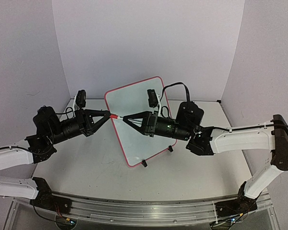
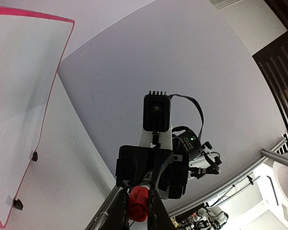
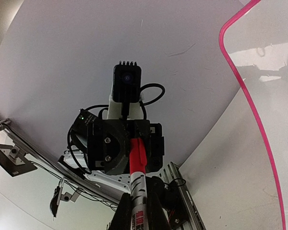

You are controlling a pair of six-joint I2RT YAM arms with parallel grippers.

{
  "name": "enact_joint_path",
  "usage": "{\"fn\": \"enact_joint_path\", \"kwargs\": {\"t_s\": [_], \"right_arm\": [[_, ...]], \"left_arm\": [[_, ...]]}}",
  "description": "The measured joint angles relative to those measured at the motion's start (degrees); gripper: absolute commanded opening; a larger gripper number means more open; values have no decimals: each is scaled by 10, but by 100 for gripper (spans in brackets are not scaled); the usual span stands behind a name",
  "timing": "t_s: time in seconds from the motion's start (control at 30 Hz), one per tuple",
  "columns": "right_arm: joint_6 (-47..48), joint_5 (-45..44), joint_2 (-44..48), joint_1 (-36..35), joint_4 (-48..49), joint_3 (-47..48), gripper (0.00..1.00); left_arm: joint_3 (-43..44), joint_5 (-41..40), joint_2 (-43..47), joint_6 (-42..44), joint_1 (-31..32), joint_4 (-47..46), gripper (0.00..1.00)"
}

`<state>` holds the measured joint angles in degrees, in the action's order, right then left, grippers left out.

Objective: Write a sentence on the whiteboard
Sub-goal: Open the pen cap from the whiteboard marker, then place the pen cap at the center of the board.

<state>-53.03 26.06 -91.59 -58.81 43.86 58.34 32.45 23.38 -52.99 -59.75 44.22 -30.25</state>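
The whiteboard point(image 1: 137, 143) lies tilted at mid-table, white with a red rim; its face shows blank, and the sentence is not in view. A marker hangs above its left edge, held from both ends. My left gripper point(image 1: 109, 115) is shut on the red cap point(image 1: 114, 116), seen close up as the cap point(image 2: 138, 203) between its fingers. My right gripper point(image 1: 125, 119) is shut on the white barrel point(image 3: 140, 206), with the red cap point(image 3: 137, 155) pointing away into the left gripper point(image 3: 134, 143). The whiteboard point(image 2: 24, 96) is at the left of the left wrist view, and its rim point(image 3: 240, 86) at the right of the right wrist view.
The board rests on small black feet point(image 1: 144, 164) on the pale table point(image 1: 86, 163). White walls close in the back and sides. An aluminium rail point(image 1: 144, 211) runs along the near edge by the arm bases.
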Motion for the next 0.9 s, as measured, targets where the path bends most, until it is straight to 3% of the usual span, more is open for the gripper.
{"fn": "enact_joint_path", "kwargs": {"t_s": [0.3, 0.5, 0.63, 0.73, 0.9], "right_arm": [[-10, -25, 15, -15, 36, -54, 0], [-17, -69, 80, 12, 32, -127, 0], [-20, -85, 114, 26, 32, -158, 0], [-18, -87, 143, 37, 22, -179, 0], [21, -89, 196, 60, -82, -166, 0]], "left_arm": [[-20, -31, 22, -1, 23, 23, 0], [-24, -133, 53, 8, 0, 32, 0], [-23, -157, 57, 10, -15, 43, 0], [-17, -167, 73, 18, -35, 98, 0], [21, -161, 117, 45, -96, 280, 0]]}}
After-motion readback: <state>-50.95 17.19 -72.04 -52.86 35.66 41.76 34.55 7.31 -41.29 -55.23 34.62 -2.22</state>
